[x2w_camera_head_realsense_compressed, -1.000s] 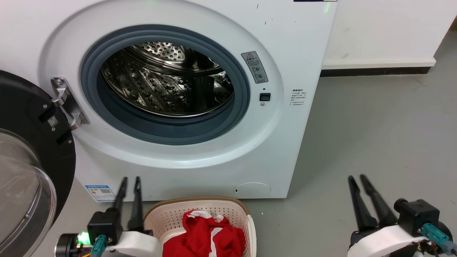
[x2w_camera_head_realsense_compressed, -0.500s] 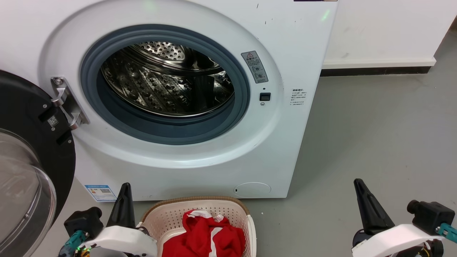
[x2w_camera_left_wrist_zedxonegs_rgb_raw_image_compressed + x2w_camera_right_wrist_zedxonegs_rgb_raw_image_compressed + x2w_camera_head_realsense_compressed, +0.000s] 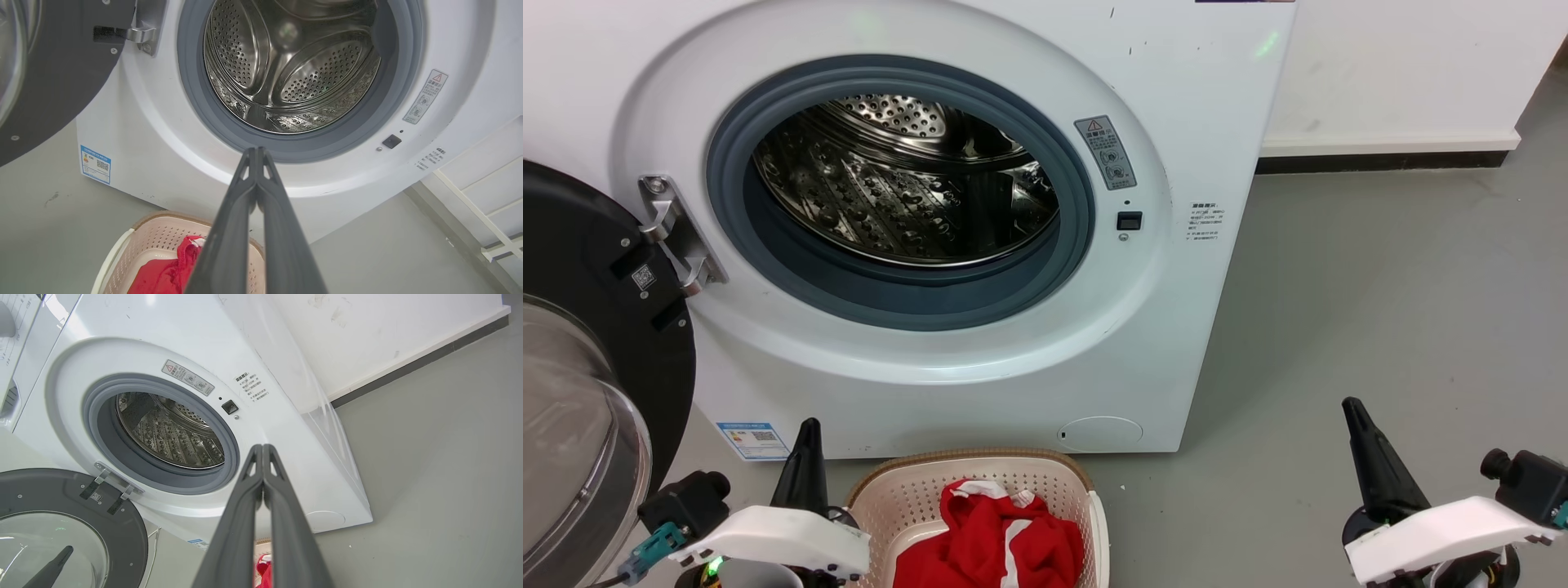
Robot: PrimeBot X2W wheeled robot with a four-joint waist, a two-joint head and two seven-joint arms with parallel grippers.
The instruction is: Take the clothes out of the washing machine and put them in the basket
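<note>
The washing machine point(image 3: 1168, 327) stands with its door point(image 3: 580, 253) swung wide to the left, and its steel drum point(image 3: 907, 180) shows only bare metal. On the floor in front sits the basket point(image 3: 972, 456), holding the red clothes point(image 3: 988, 539), one with white stripes. My left gripper point(image 3: 809, 426) is just left of the basket, fingers pointing up at the washer. In the left wrist view the left gripper point(image 3: 257, 151) is shut on nothing. My right gripper point(image 3: 1352, 405) hovers over the floor to the right, and the right wrist view shows it point(image 3: 262, 447) shut and empty.
Grey floor point(image 3: 1380, 286) spreads to the right of the washer up to a white wall with a dark skirting point(image 3: 1380, 162). The open door's glass bowl point(image 3: 564, 433) juts out close to my left arm.
Both wrists have rolled: each pair of fingers showed side by side a second ago and now lines up edge-on as one. The right gripper has shifted slightly right. Basket and clothes are unchanged.
</note>
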